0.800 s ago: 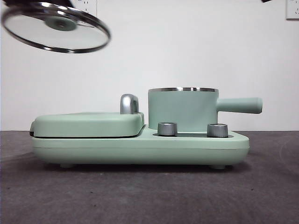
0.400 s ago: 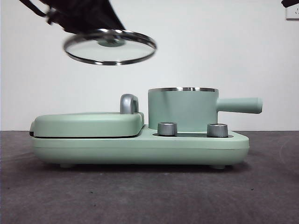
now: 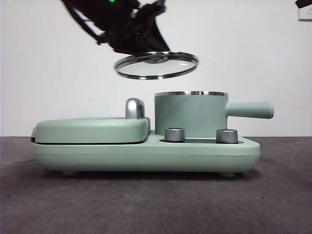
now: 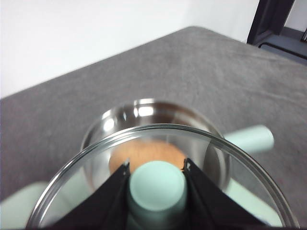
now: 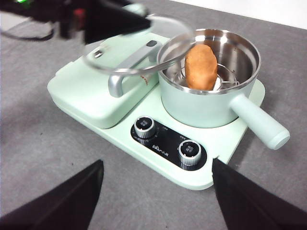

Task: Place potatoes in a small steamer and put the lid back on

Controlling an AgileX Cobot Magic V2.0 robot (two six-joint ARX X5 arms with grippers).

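While the left gripper (image 4: pixel 157 168) clamped the lid (image 3: pixel 157 65) by its knob, the glass hung nearly level, below it. Potato (image 5: pixel 201 66) lay on its side in the small steamer (image 3: pixel 191 114); right gripper (image 5: pixel 158 184) was spread open.

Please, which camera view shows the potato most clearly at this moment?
The right wrist view: the potato lies in plain sight on a rack inside the small steamer. The left wrist view shows it only as an orange blur through the glass lid. In the front view the steamer's wall hides it.
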